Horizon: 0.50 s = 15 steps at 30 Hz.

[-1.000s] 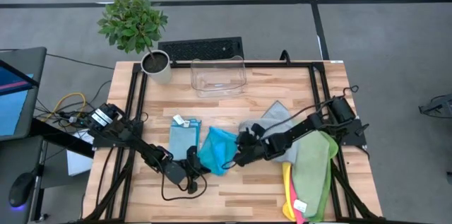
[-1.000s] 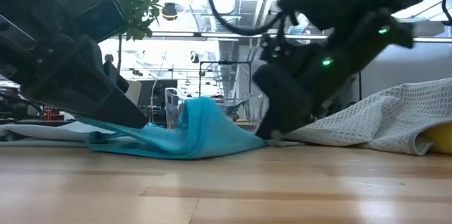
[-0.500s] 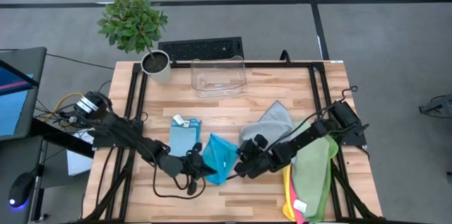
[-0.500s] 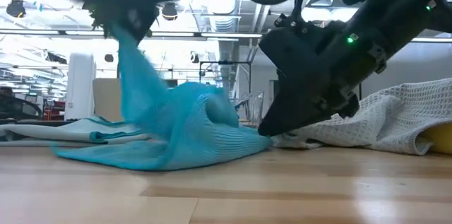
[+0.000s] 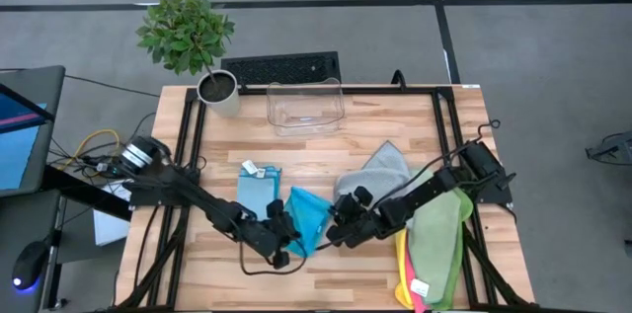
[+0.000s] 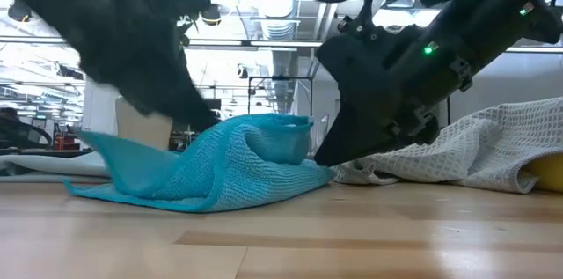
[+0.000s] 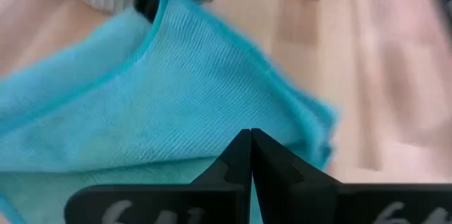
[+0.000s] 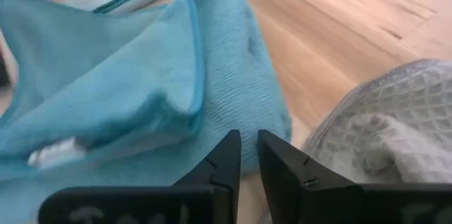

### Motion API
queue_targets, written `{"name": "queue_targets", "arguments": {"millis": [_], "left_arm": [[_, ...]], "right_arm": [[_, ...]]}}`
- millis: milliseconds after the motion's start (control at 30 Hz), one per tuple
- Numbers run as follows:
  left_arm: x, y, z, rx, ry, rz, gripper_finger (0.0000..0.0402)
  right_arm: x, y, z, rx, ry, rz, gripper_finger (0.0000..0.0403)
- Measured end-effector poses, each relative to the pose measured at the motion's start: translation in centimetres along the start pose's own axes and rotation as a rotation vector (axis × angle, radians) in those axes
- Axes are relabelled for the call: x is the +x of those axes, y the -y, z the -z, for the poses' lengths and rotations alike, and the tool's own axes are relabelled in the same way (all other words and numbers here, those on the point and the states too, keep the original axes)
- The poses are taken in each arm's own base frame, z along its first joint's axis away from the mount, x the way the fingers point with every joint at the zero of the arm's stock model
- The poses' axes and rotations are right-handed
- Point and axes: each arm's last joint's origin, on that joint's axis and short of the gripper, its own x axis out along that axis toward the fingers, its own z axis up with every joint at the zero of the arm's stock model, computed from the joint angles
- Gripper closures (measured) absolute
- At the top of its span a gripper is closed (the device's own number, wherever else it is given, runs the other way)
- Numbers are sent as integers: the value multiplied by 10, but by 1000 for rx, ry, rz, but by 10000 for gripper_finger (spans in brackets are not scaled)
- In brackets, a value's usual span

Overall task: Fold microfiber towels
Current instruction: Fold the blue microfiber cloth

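While the teal towel lay bunched on the wooden table, the left gripper sat at its near edge with fingertips pressed together – whether cloth was pinched between them the wrist view left unclear; the right gripper stood on the towel's other side, its fingers a narrow slit apart, the teal fabric at their tips and the grey towel beside them – seemingly gripping the teal fabric.

Teal towel now folded over.
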Motion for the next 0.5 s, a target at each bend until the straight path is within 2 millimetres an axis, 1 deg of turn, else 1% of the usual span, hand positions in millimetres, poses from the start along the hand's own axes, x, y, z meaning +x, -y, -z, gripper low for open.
{"name": "queue_targets", "arguments": {"millis": [67, 133, 267, 333, 400, 500], "left_arm": [[8, -3, 10, 21, -43, -26, 392], [14, -5, 15, 15, -69, -32, 374], [12, -6, 13, 1, -87, -15, 318], [1, -5, 4, -20, -79, 13, 289], [-14, -2, -11, -51, -49, 49, 265], [-33, 0, -24, -54, 2, 87, 245]], "right_arm": [[1, 0, 0, -11, 0, 0, 328], [0, -1, 0, -13, 4, -6, 328], [0, -1, 0, -22, 1, -7, 328], [0, -1, 0, -23, 0, -5, 328], [1, 0, 1, -24, 0, -4, 328], [1, 3, 4, -23, -5, 1, 328]]}}
